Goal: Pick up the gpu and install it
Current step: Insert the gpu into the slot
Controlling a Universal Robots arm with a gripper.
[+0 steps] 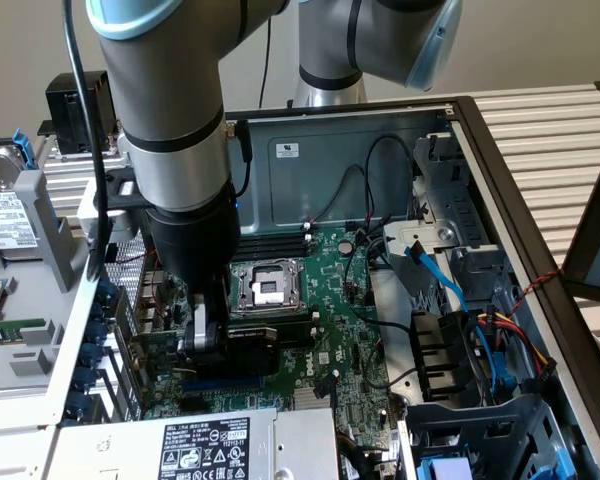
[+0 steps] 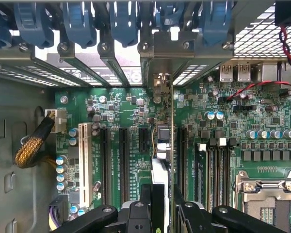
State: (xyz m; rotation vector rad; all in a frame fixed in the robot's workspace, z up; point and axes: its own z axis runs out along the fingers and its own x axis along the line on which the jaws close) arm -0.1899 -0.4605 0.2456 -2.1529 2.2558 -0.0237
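Note:
The gpu (image 1: 268, 334) stands on edge low over the green motherboard (image 1: 355, 300), just in front of the CPU socket (image 1: 265, 285), with its black shroud showing. My gripper (image 1: 206, 340) is shut on the card near its middle. In the wrist view the gpu (image 2: 161, 138) is seen edge-on, running from my gripper (image 2: 162, 206) toward the rear bracket openings, with one black finger (image 2: 146, 206) on each side of it. It lies in line with a gap between the black expansion slots (image 2: 123, 155). Whether its edge connector sits in a slot is hidden.
The open PC case holds a power supply (image 1: 210, 445) near the front, blue and black cables (image 1: 440, 275) and a drive cage on the exterior view's right. Blue slot latches (image 2: 121, 19) line the rear wall. A white slot (image 2: 86, 165) and braided cable (image 2: 34, 145) lie beside the black slots.

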